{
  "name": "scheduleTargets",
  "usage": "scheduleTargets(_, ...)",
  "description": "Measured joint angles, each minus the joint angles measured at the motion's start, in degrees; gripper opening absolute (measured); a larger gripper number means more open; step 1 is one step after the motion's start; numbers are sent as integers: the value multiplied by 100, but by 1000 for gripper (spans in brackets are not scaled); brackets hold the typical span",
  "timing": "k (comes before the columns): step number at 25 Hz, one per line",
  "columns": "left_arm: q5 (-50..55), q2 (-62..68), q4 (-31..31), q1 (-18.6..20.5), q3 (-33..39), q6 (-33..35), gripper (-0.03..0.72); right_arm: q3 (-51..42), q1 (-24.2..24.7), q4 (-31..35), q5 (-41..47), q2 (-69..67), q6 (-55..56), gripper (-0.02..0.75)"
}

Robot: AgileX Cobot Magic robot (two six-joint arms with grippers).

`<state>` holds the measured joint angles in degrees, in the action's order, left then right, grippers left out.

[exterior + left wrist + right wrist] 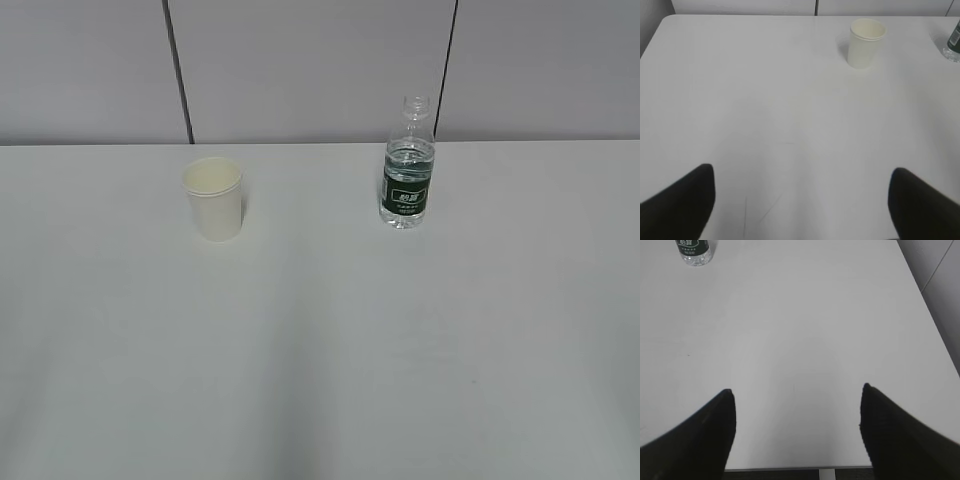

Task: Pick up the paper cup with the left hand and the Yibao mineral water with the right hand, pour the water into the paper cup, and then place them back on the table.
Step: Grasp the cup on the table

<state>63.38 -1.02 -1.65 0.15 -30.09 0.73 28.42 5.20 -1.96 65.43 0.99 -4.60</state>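
Upright on the white counter [320,350], a cream paper cup [214,198] and capless green-labelled bottle [407,165] stand well apart; left claw [802,200] and right claw [797,427] gape wide, empty.

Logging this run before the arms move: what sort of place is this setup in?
Probably an office or lab test bench: a bare white table against grey wall panels, holding only a paper cup and an uncapped water bottle.

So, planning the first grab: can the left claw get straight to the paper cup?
Probably yes. The left claw is open, with only bare table before the upright paper cup; the bottle stands well aside.
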Motion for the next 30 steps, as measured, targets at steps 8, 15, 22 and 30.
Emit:
scheduleTargets(8, -19, 0, 0, 0, -22, 0, 566, 0, 0, 0, 0, 0, 0, 571)
scheduleTargets(15, -1341, 771, -123, 0, -292, 0, 561, 0, 0, 0, 0, 0, 0, 571)
scheduleTargets(22, -3330, 2437, -167, 0, -296, 0, 559, 0, 0, 0, 0, 0, 0, 571)
scheduleTargets(30, -5461, 4378, -312, -276, -296, 0, 559, 0, 0, 0, 0, 0, 0, 571)
